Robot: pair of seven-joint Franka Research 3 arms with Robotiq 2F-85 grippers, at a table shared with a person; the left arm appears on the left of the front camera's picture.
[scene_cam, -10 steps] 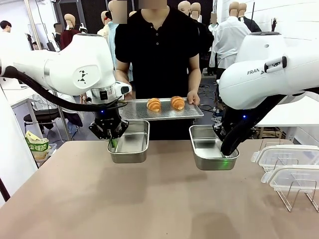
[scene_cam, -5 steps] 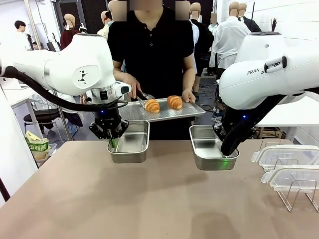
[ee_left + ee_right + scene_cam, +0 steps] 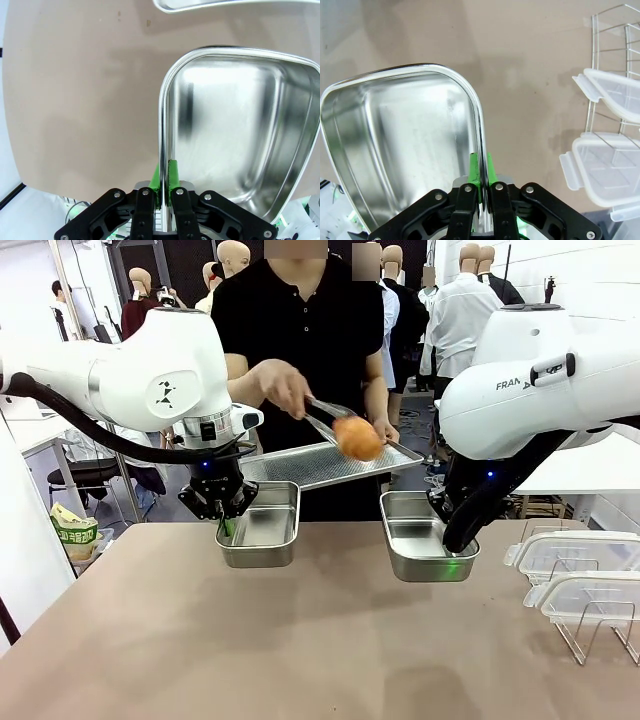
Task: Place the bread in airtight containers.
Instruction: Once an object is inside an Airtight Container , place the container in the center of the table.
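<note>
Left gripper (image 3: 228, 528) pinches the left shallow steel tin's (image 3: 265, 527) rim, right gripper (image 3: 452, 548) the right steel tin's (image 3: 412, 538), by the tabletop's far edge — person's metal tongs (image 3: 322, 416) hold a golden-brown croissant (image 3: 357, 437).

Golden-brown bread (image 3: 357, 437), silvery tins (image 3: 255, 552), beige table (image 3: 300, 640)

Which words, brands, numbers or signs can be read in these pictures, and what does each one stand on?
"FRAN": grey letters on the white shell of the right robot arm; a black strap hides the rest.
A dark geometric emblem without letters is on the white shell of the left robot arm.
The print on the yellow-green packet beside the table is too small to read.
The shiny rectangular steel tins carry no print.
</note>
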